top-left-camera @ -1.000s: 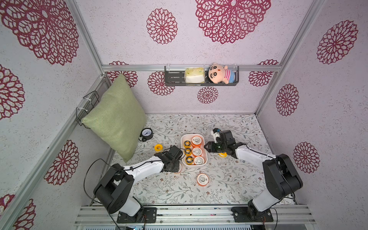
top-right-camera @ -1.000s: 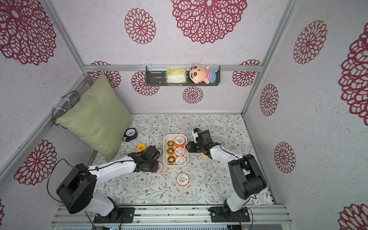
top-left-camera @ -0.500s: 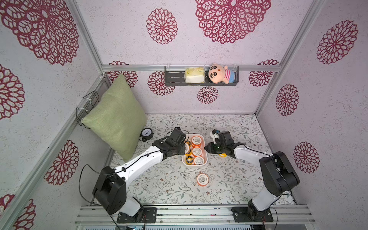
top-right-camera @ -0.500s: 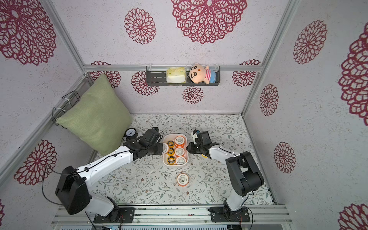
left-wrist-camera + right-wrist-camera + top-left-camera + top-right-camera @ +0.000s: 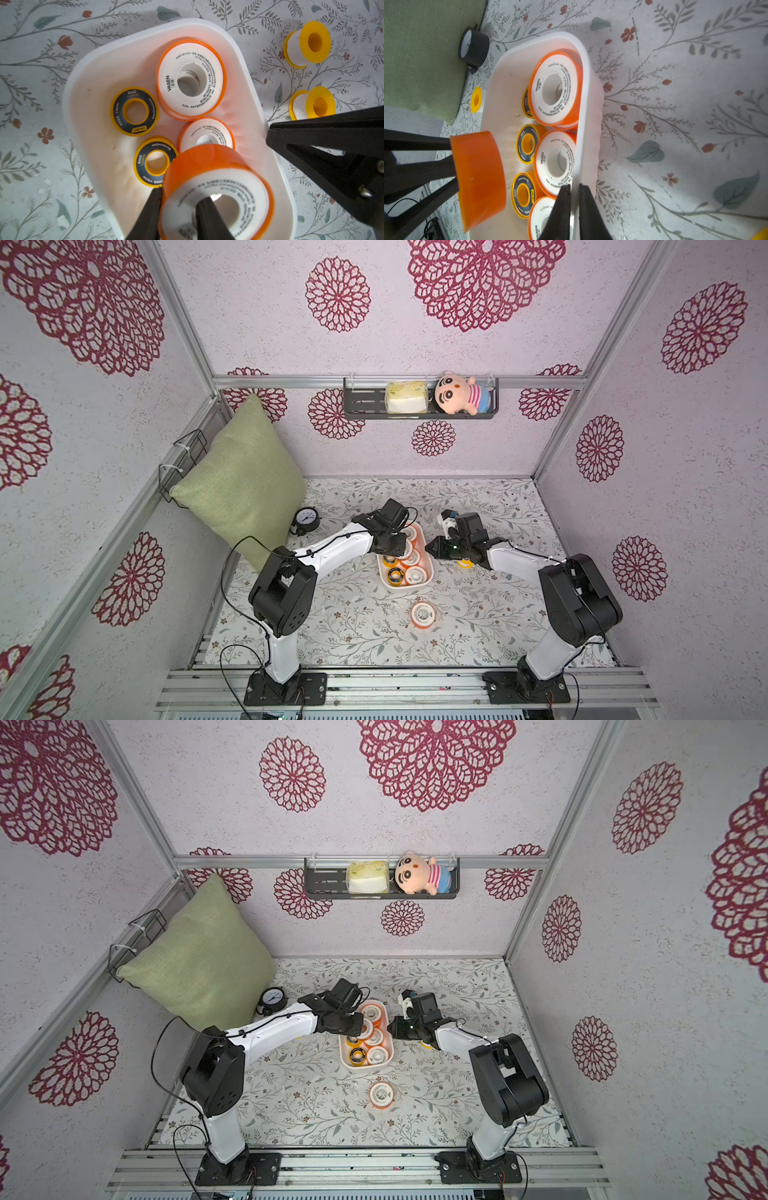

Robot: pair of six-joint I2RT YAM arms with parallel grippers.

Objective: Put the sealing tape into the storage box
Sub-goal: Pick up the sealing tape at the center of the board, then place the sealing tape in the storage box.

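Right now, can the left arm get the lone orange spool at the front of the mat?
Probably not yet: the left tool is shut on another spool over the box. The lone spool itself lies in the open.

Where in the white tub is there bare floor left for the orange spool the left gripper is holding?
Free: the storage box floor between its wall and the black-faced yellow spools, widening into the corner beside the leaning orange spool. Crowded: the side whose wall the right gripper pinches, lined with orange spools; the held orange spool hangs over the box.

six orange spools (image 5: 166, 83), six yellow spools (image 5: 326, 39) (one box (image 5: 93, 135))
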